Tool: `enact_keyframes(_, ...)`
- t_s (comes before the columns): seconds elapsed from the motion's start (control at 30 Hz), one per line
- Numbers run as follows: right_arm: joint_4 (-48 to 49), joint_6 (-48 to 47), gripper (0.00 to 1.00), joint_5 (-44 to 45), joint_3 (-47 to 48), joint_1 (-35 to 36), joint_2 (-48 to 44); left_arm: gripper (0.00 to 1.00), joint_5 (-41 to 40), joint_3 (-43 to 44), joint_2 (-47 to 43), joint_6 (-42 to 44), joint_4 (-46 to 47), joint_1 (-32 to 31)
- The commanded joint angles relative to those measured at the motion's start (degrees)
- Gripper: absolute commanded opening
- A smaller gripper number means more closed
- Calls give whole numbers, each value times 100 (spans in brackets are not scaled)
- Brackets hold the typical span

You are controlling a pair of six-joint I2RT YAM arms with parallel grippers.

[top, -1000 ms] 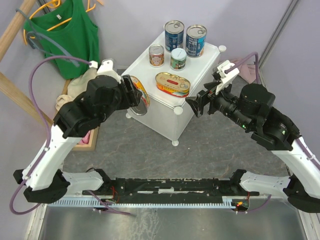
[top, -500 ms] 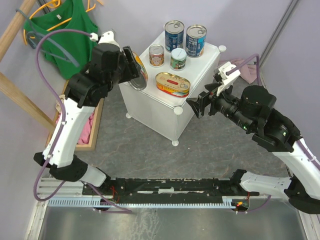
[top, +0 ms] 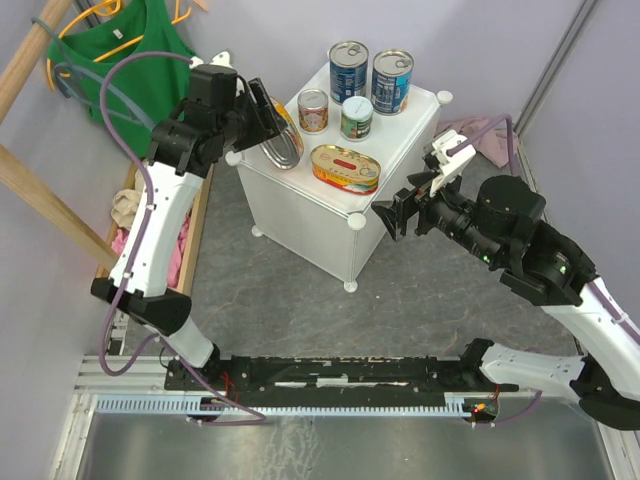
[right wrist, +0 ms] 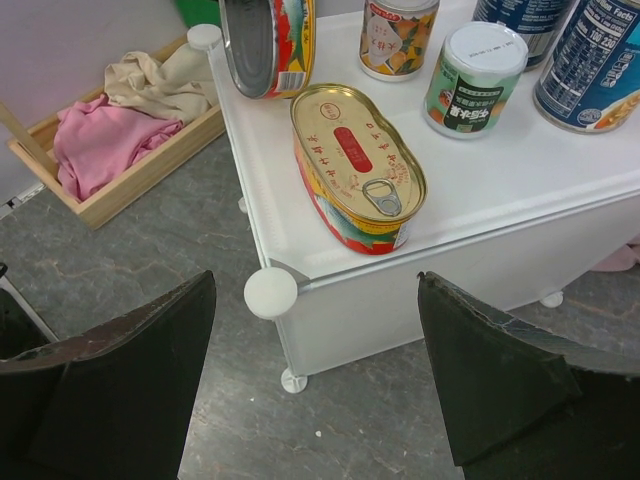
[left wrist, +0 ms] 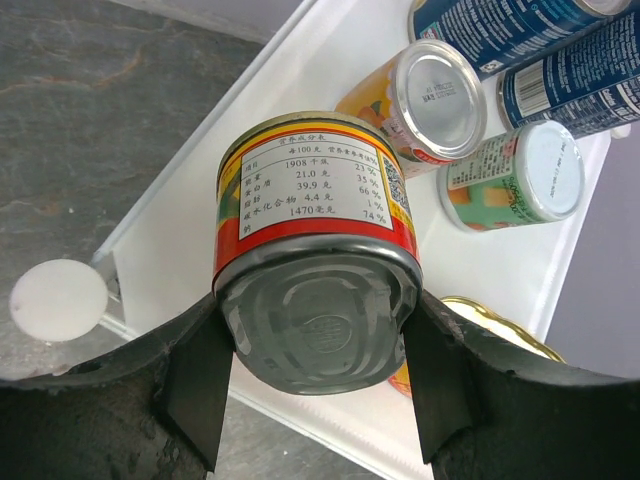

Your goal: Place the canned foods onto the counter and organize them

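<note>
Held oval tin (left wrist: 310, 200): lid hidden in left wrist view, only base and label seen. It is clamped on edge, tilted, by left end effector (left wrist: 318, 385) above left edge of worktop (top: 412, 125).
2 tall blue cans (top: 348, 68) at back, cut off in wrist views.
Orange-red can (right wrist: 397, 35) and green-white can (right wrist: 475, 80) stood mid-worktop; flat oval tin (right wrist: 358, 165) laid near front.
Wooden crate (right wrist: 150, 178) on floor filled with pink cloth (right wrist: 85, 140) and beige cloth (right wrist: 150, 80).
Right end effector (right wrist: 318, 290) held open off front corner, nothing touched.
Bare strip seen along worktop right front edge.

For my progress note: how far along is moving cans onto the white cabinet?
Done: on the counter stand two tall blue cans, two small round cans and one oval tin. In hand: the left gripper clamps the second oval tin on edge over the counter's left side. The right gripper is open, empty. Left: setting that tin down.
</note>
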Motion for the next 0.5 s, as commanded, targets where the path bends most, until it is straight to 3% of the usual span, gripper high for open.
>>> enact_keyframes(0.0,383,93,90,-84,-61,18,-177,3,398,474,79,-293,377,117)
enact_keyframes(0.47,727,109,90,-15,-537,16,-394,3,940,1579,1069,-354,-1036,437)
